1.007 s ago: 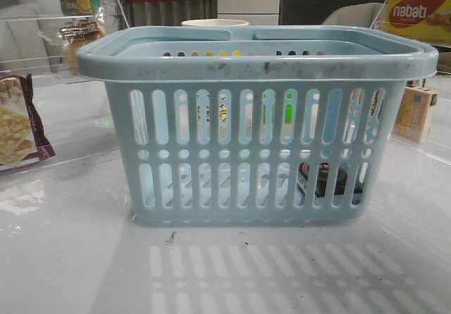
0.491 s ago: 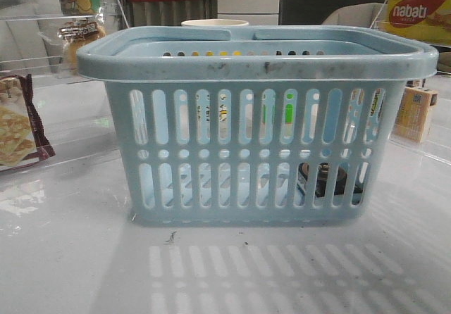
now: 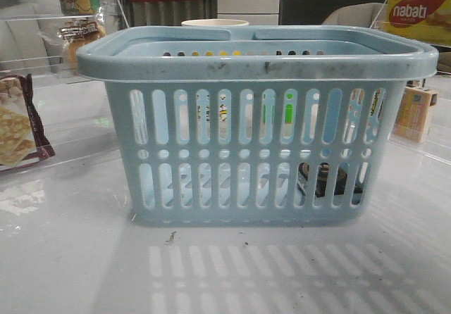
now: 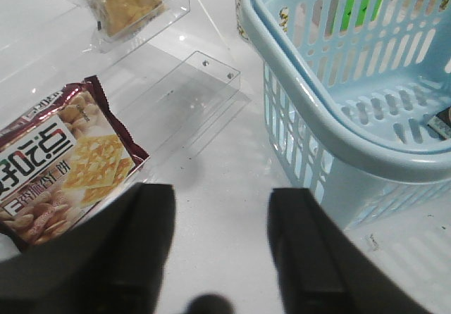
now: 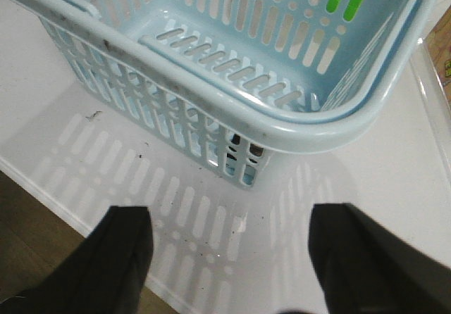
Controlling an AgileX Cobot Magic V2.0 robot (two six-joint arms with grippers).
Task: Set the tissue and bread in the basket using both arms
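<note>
The light-blue basket [image 3: 254, 67] stands in the middle of the table; it also shows in the left wrist view [image 4: 331, 131] and the right wrist view [image 5: 232, 110]. A mostly black pack, the tissue [image 3: 323, 180], lies inside at the basket's bottom right, seen through the slots. The bread [image 3: 77, 36] in clear wrap sits on a clear shelf at the back left, also in the left wrist view [image 4: 127, 1]. My left gripper [image 4: 222, 201] is open and empty over bare table left of the basket. My right gripper [image 5: 229, 219] is open and empty near the basket's front right corner.
A maroon cracker packet [image 4: 63, 152] lies left of the basket on a clear acrylic stand [image 4: 204, 82]. A yellow nabati box [image 3: 419, 11] and a small yellow-orange carton [image 3: 414, 113] are at the right. The table's front edge [image 5: 42, 180] is near my right gripper.
</note>
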